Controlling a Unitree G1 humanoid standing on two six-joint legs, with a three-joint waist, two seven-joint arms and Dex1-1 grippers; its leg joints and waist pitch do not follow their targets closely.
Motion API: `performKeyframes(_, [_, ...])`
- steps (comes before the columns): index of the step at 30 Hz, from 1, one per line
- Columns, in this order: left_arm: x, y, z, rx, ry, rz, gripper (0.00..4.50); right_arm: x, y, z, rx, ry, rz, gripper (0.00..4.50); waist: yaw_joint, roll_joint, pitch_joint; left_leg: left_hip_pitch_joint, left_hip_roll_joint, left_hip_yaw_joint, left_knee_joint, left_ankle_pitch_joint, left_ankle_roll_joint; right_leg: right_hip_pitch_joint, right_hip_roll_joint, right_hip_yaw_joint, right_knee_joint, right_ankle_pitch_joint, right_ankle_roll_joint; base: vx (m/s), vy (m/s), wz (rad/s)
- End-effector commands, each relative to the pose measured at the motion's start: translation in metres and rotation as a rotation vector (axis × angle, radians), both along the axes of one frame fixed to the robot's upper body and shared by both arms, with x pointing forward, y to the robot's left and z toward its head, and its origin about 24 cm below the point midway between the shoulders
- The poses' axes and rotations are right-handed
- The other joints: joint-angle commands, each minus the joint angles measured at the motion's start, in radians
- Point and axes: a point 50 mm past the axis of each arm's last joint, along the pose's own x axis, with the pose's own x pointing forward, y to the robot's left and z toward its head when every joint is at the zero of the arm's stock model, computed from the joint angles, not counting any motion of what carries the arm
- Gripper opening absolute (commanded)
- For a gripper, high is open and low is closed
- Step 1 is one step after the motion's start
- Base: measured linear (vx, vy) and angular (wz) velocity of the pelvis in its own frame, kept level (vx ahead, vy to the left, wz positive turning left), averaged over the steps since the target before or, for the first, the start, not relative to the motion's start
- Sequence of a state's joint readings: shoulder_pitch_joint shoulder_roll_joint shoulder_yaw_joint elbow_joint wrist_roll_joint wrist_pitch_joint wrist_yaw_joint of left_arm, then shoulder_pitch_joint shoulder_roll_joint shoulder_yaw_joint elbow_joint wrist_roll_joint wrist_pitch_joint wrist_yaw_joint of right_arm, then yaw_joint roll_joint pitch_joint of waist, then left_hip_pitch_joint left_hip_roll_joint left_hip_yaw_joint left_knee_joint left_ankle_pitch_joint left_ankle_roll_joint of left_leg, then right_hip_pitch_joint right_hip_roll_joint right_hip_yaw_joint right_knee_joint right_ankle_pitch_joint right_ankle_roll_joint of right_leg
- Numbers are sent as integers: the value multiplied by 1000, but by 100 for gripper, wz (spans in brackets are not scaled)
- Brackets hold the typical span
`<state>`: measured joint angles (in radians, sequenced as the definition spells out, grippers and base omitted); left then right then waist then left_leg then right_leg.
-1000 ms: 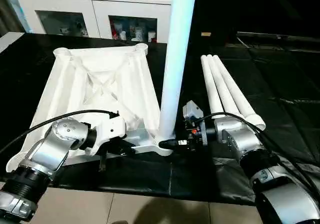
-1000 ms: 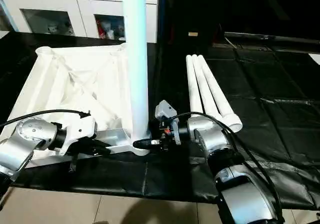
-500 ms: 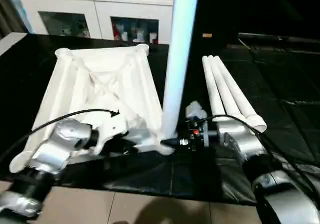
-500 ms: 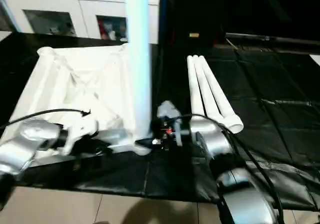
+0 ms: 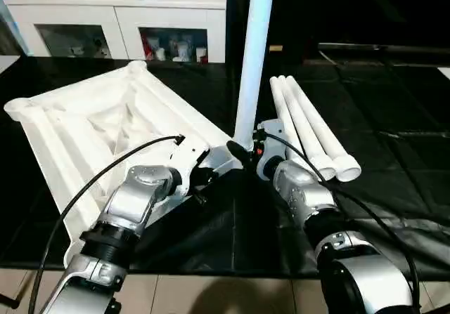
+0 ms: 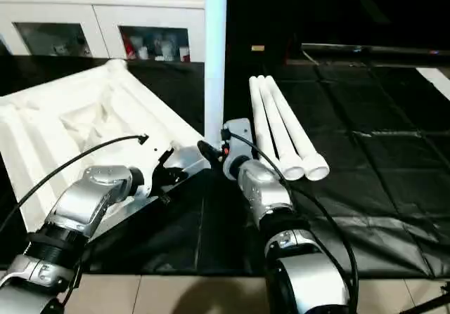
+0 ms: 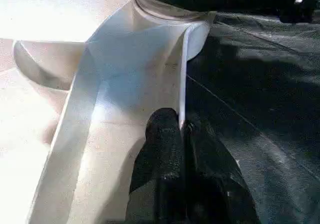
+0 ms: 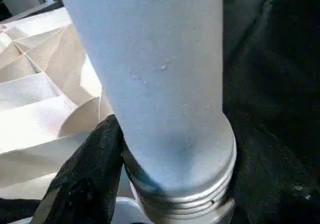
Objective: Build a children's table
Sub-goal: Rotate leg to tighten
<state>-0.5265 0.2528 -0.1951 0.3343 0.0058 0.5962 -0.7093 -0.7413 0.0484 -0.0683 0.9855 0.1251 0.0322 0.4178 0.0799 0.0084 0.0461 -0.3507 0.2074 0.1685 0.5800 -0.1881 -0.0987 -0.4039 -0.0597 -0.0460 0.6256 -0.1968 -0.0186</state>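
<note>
Right hand clasps the base of the upright leg at the tabletop's near corner socket; left hand, closed, pinches the rim there. Keep the leg plumb and the rim pinned while seating it. Three spare legs lie on the black-covered desk.

Tight around that near corner socket

Upright leg blocks the middle; three loose legs crowd the right; black mat beyond stays open.

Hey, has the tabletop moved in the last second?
Yes. The tabletop has turned counterclockwise: its right edge, formerly roughly along the loose legs, now slants away from them toward the cabinet.
</note>
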Motion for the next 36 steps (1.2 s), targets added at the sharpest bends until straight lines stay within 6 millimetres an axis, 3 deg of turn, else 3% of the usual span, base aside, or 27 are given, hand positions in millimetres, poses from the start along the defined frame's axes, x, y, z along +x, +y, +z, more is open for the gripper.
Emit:
performKeyframes(1, [6, -17, 18, -12, -101, -50, 0, -26, 49, -19, 50, 105, 196, 344, 2, 6, -62, -7, 11, -1, -62, -141, 26, 53, -65, 39, -73, -103, -207, 0, 0, 0])
performKeyframes(8, [4, -4, 12, 33, -81, -58, 0, -23, 34, -19, 21, 47, 204, 399, -7, 5, -55, -4, 13, -2, -68, -214, 15, 50, -70, 40, -87, -222, -194, 0, 0, 0])
performKeyframes(10, [0, 5, 10, 57, -91, -109, 0, -24, 18, -19, 14, 8, 241, 425, -8, 7, -56, -4, 14, -4, -69, -207, 17, 51, -68, 39, -86, -204, -194, 0, 0, 0])
performKeyframes(11, [0, 5, 10, 57, -91, -109, 0, -24, 18, -19, 14, 8, 241, 433, -12, -1, -57, -5, 14, -1, -67, -203, 25, 52, -66, 40, -85, -190, -195, 0, 0, 0])
performKeyframes(12, [-1, 7, 9, 60, -93, -122, 0, -24, 14, -19, 16, -1, 248, 433, -11, 4, -58, -6, 15, -2, -67, -189, 28, 53, -67, 40, -81, -164, -205, 0, 0, 0])
performKeyframes(16, [-8, 23, 5, 87, -76, -188, 0, -23, -16, -16, -9, -51, 291, 444, -9, 6, -57, -5, 16, -2, -66, -177, 40, 57, -67, 38, -80, -128, -222, 0, 0, 0])
performKeyframes(19, [-15, 35, 2, 100, -52, -256, 0, -22, -39, -5, -10, -94, 371, 444, -10, 6, -60, -5, 17, -1, -64, -169, 50, 58, -67, 38, -75, -92, -240, 0, 0, 0])
performKeyframes(22, [-17, 38, 2, 99, -59, -293, 0, -22, -45, 0, -7, -105, 412, 444, -7, 4, -60, -3, 18, 2, -61, -147, 63, 57, -65, 37, -69, -42, -258, 0, 0, 0])
performKeyframes(24, [-26, 47, 0, 121, -28, -414, 0, -22, -57, 14, -2, -119, 538, 444, -2, -3, -60, -6, 17, 3, -61, -147, 72, 61, -65, 36, -70, -49, -260, 0, 0, 0])
performKeyframes(25, [-28, 49, -1, 127, -19, -437, 0, -23, -59, 16, -5, -119, 573, 444, 5, 1, -62, -3, 22, 3, -60, -144, 79, 59, -66, 34, -68, -53, -256, 0, 0, 0])
performKeyframes(36, [-39, 57, 2, 151, 37, -643, 0, -32, -59, 21, -122, -83, 931, 444, 30, -8, -59, 1, 25, 7, -60, -134, 66, 52, -70, 35, -65, -81, -257, 0, 0, 0])
